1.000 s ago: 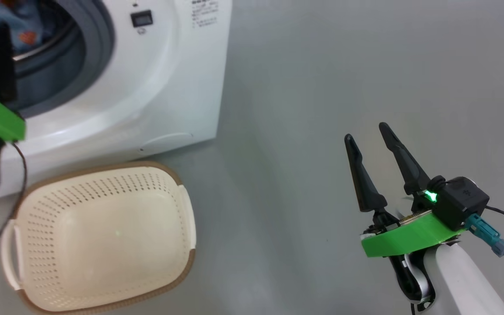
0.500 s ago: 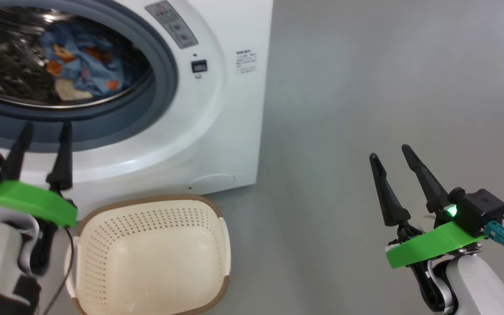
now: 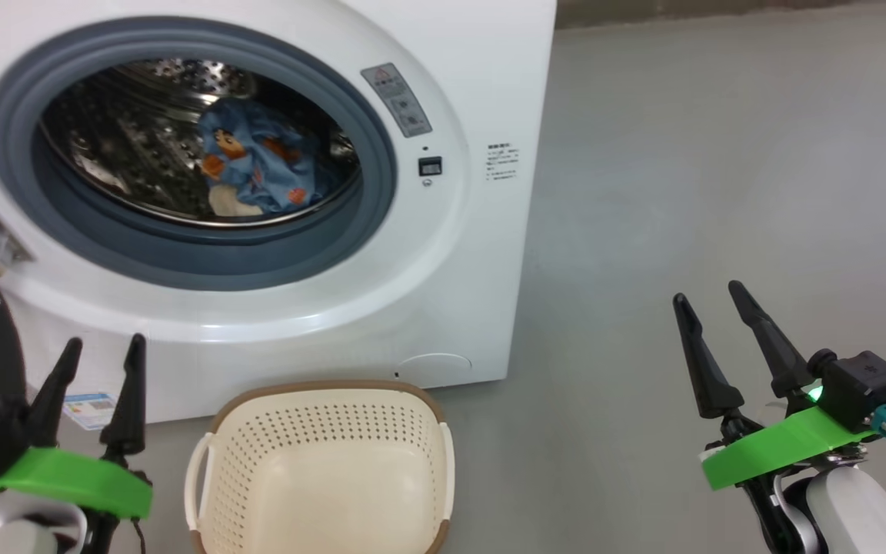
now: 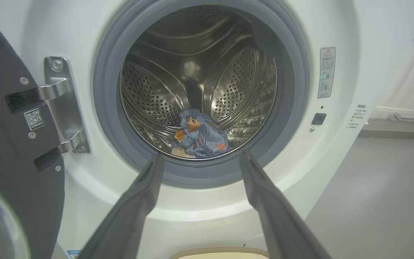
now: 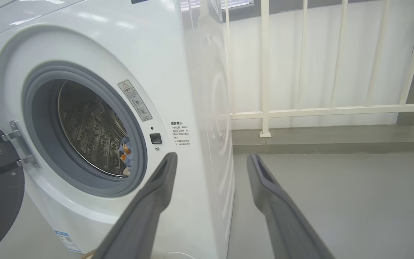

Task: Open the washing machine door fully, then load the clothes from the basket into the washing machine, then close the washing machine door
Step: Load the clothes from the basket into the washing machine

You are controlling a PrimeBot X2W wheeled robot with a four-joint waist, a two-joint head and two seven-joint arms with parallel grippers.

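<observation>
Centrally, the clothes (image 3: 254, 165) lie bunched at the bottom of the steel drum (image 4: 199, 54) of the washing machine (image 3: 481, 269). They are straight ahead of the left claw (image 3: 104, 341), and the left wrist view frames them between its two fingertips. A grey gasket (image 3: 204, 265) rings the opening. The washing machine door (image 4: 5, 151) stands swung open to the left of the left claw, carried on two metal hinges (image 4: 63, 108). The basket (image 3: 320, 388) sits on the floor (image 3: 720, 154) just right of the left claw and close against the machine's front, its cream smooth bottom showing. The left claw is spread and grips nothing. The right claw (image 3: 706, 293), likewise spread with nothing between its fingers, hangs over the floor well to the right of the basket, its fingers pointing past the machine's right front corner.
</observation>
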